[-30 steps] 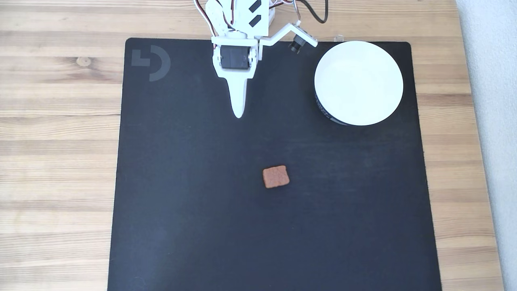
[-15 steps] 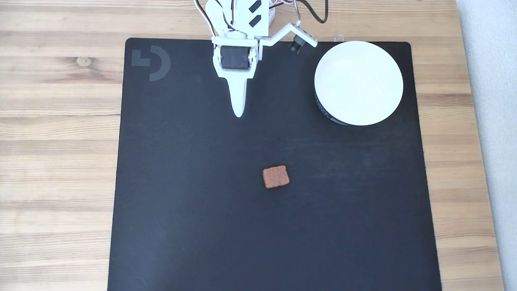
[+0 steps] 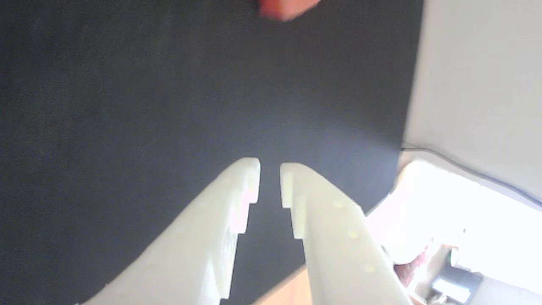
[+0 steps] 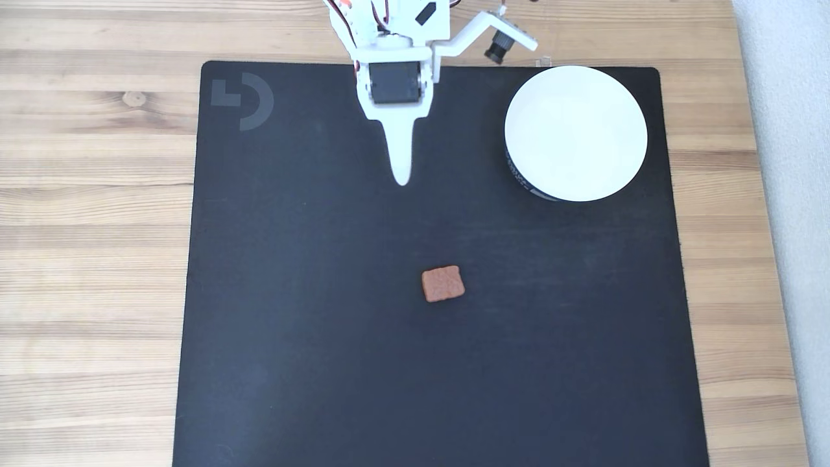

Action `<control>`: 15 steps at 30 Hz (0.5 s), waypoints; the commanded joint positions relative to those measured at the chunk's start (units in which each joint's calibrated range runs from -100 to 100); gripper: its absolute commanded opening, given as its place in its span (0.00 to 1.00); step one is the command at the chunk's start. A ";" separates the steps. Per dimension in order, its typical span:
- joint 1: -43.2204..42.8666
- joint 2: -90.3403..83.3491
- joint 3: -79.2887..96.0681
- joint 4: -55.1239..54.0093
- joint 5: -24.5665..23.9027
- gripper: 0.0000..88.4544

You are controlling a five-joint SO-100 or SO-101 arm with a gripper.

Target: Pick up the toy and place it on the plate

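A: While daylight falls across a pale wooden table [image 4: 91,214], a black mat [image 4: 311,363] covers most of it in the fixed view, a grey logo [image 4: 241,100] printed in its far-left corner.

B: And the arm?

A: A white robot arm [image 4: 397,39] reaches in from the far edge, a small camera [image 4: 498,47] bracketed to its right side. Its gripper [image 4: 402,179] points toward the near side and hangs above the far half of the mat.

B: Is the pincer holding anything?

A: Nothing. In the wrist view the gripper [image 3: 269,169] shows two white fingers [image 3: 237,186] with a narrow slit between the tips, nearly closed, bare mat [image 3: 127,106] showing through the gap.

B: Where is the plate?

A: A round white plate [image 4: 576,133] sits in the mat's far-right corner, its inside plain white, with a dark lettered band showing on its near-left outer side.

B: And the toy?

A: A small reddish-brown toy [image 4: 443,283] lies flat near the middle of the mat, nearer than the fingertips and slightly to their right, well apart from gripper and plate alike. In the wrist view the toy [image 3: 286,8] is a blurred orange patch at the top edge, ahead of the fingers.
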 commanded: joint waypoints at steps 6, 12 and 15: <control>-3.12 28.46 -29.31 -2.09 -0.27 0.03; -6.38 47.47 -45.45 -1.33 -0.27 0.03; -7.38 56.14 -52.84 -1.16 -0.27 0.03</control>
